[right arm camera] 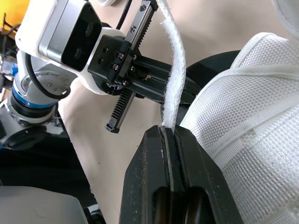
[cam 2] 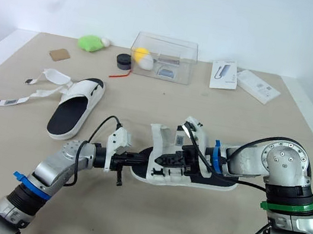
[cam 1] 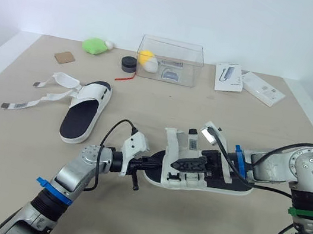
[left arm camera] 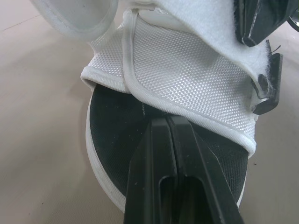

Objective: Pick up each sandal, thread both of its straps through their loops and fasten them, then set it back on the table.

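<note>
A white sandal with a black insole (cam 1: pixel 201 175) lies on the table near the front middle. My left gripper (cam 1: pixel 150 164) is at its toe end, fingers (left arm camera: pixel 163 140) shut with the tips at the hem of the mesh upper (left arm camera: pixel 187 65). My right gripper (cam 1: pixel 192 164) reaches over the upper from the heel side and is shut on a white strap (right arm camera: pixel 173 70) that rises from between its fingers (right arm camera: pixel 154 186). A second sandal (cam 1: pixel 85 111) lies at the left, and its two straps (cam 1: pixel 47 89) are loose and spread on the table.
A clear plastic box (cam 1: pixel 169 59) holding a yellow thing stands at the back middle. Beside it are a black round tin (cam 1: pixel 129 63), a green soft toy (cam 1: pixel 96 46) and a cardboard square (cam 1: pixel 64 58). Two white boxes (cam 1: pixel 229 76) (cam 1: pixel 263 88) lie at the back right.
</note>
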Motion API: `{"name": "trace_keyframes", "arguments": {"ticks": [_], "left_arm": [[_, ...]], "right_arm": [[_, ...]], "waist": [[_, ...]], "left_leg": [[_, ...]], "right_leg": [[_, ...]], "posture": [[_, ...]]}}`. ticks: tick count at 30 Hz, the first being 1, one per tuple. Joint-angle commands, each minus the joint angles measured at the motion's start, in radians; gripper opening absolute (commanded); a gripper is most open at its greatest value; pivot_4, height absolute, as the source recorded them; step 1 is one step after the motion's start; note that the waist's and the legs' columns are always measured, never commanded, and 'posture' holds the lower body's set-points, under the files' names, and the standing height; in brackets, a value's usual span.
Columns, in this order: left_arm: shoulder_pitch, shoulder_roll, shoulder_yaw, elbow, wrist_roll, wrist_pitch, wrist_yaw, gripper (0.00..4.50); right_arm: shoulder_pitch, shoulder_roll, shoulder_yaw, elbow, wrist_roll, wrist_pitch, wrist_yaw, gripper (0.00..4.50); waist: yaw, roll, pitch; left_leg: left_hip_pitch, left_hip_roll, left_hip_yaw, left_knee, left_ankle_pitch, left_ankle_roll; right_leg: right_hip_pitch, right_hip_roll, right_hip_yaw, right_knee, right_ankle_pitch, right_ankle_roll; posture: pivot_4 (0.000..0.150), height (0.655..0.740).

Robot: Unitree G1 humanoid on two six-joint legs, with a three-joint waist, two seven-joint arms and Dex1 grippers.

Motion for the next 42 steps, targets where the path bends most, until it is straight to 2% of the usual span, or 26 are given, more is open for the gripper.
{"name": "trace_keyframes", "arguments": {"ticks": [1, 11, 21, 24, 26, 27, 28, 29, 30, 31, 32, 33, 42], "left_arm": [[0.036, 0.022, -0.035, 0.074, 0.054, 0.036, 0.014, 0.00], [0.037, 0.026, -0.033, 0.073, 0.053, 0.038, 0.010, 0.00], [0.035, 0.019, -0.039, 0.079, 0.055, 0.034, 0.007, 0.00], [0.033, 0.015, -0.043, 0.082, 0.055, 0.032, 0.008, 0.00], [0.031, 0.014, -0.043, 0.084, 0.055, 0.031, 0.008, 0.00], [0.030, 0.014, -0.042, 0.085, 0.055, 0.030, 0.008, 0.00], [0.030, 0.014, -0.042, 0.086, 0.055, 0.029, 0.008, 0.00], [0.029, 0.014, -0.041, 0.087, 0.055, 0.029, 0.008, 0.00], [0.029, 0.015, -0.041, 0.087, 0.054, 0.028, 0.008, 0.00], [0.029, 0.015, -0.040, 0.088, 0.054, 0.028, 0.008, 0.00], [0.029, 0.016, -0.040, 0.088, 0.054, 0.027, 0.008, 0.00], [0.029, 0.016, -0.039, 0.090, 0.054, 0.026, 0.007, 0.00], [0.019, 0.012, -0.039, 0.103, 0.054, 0.019, 0.008, 0.00]], "right_arm": [[0.023, -0.020, 0.014, -0.073, -0.060, 0.013, 0.038, 0.03], [0.043, -0.025, 0.007, -0.162, -0.153, 0.013, 0.150, 0.03], [0.061, -0.081, 0.019, -0.237, -0.231, 0.039, 0.254, 0.03], [0.066, -0.081, 0.017, -0.247, -0.265, 0.033, 0.274, 0.95], [0.070, -0.082, 0.014, -0.252, -0.284, 0.032, 0.292, 1.86], [0.071, -0.082, 0.011, -0.253, -0.289, 0.032, 0.300, 1.97], [0.070, -0.081, 0.005, -0.252, -0.291, 0.031, 0.309, 2.64], [0.066, -0.077, -0.007, -0.242, -0.281, 0.033, 0.313, 2.90], [0.059, -0.077, -0.020, -0.234, -0.274, 0.033, 0.322, 3.40], [0.053, -0.073, -0.036, -0.223, -0.264, 0.028, 0.327, 3.61], [0.045, -0.068, -0.048, -0.207, -0.252, 0.030, 0.327, 4.13], [0.036, -0.060, -0.056, -0.190, -0.255, 0.030, 0.321, 4.41], [-0.014, 0.098, -0.113, -0.085, -0.277, 0.031, 0.149, 4.47]], "waist": [[0.000, 0.000, 0.000], [0.000, 0.000, 0.000], [0.001, 0.001, 0.000], [0.001, 0.000, -0.001], [0.001, 0.001, -0.001], [0.001, 0.000, -0.001], [0.001, 0.000, -0.001], [0.001, 0.000, -0.001], [0.001, 0.000, -0.001], [0.001, 0.000, -0.001], [0.001, 0.000, -0.001], [0.001, 0.000, -0.001], [0.000, 0.001, -0.001]], "left_leg": [[0.000, 0.000, 0.000, 0.000, 0.000, 0.000], [-0.001, 0.000, -0.002, 0.000, 0.000, 0.000], [-0.004, -0.001, -0.003, 0.000, -0.001, 0.001], [-0.005, -0.002, -0.003, 0.000, -0.001, 0.002], [-0.005, -0.002, -0.002, 0.000, -0.001, 0.002], [-0.005, -0.003, -0.003, 0.000, -0.001, 0.002], [-0.005, -0.002, -0.003, 0.001, -0.001, 0.002], [-0.005, -0.002, -0.003, 0.001, -0.001, 0.002], [-0.004, -0.002, -0.003, 0.001, -0.001, 0.002], [-0.004, -0.002, -0.003, 0.001, -0.001, 0.002], [-0.004, -0.002, -0.003, 0.001, -0.001, 0.002], [-0.004, -0.002, -0.003, 0.001, -0.001, 0.002], [-0.005, -0.002, -0.003, 0.002, -0.001, 0.002]], "right_leg": [[0.000, 0.000, 0.000, 0.000, 0.000, 0.000], [0.000, 0.000, -0.001, -0.001, 0.000, 0.000], [0.000, -0.001, -0.003, -0.004, 0.000, 0.001], [0.000, -0.003, -0.003, -0.006, 0.000, 0.003], [0.000, -0.003, -0.002, -0.006, 0.000, 0.004], [0.000, -0.003, -0.002, -0.006, 0.000, 0.004], [0.000, -0.003, -0.003, -0.006, 0.000, 0.004], [0.000, -0.003, -0.003, -0.006, 0.000, 0.004], [0.000, -0.003, -0.003, -0.006, 0.000, 0.004], [0.000, -0.003, -0.003, -0.006, 0.001, 0.004], [0.000, -0.003, -0.003, -0.006, 0.001, 0.004], [0.000, -0.003, -0.003, -0.006, 0.001, 0.004], [0.000, -0.002, -0.002, -0.006, 0.003, 0.003]], "posture": [[0.150, 0.7400], [0.150, 0.7400], [0.150, 0.7400], [0.150, 0.7400], [0.150, 0.7400], [0.150, 0.7400], [0.150, 0.7400], [0.150, 0.7400], [0.150, 0.7400], [0.150, 0.7400], [0.150, 0.7400], [0.150, 0.7400], [0.150, 0.7400]]}}
